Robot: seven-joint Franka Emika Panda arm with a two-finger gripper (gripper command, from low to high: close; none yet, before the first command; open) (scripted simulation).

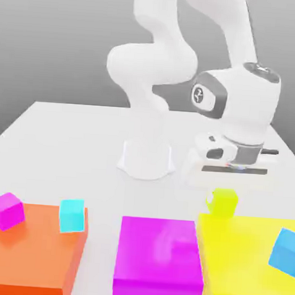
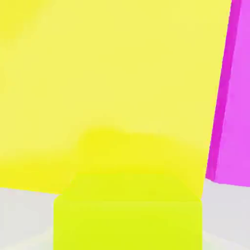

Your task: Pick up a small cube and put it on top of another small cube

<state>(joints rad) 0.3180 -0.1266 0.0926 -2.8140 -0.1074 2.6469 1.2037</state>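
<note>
- Robot arm, white: behind the large yellow block.
- Orange block: well apart from it, toward the exterior view's left.
- Magenta block: just beside it.
- Gripper: over its far edge, jaws closed on the lime cube.
- Blue cube: on its top, tilted.
- Magenta cube, cyan cube: at the orange block.

so the small cube's plain lime yellow-green, big blocks are orange, magenta and bright yellow, no patterns
</note>
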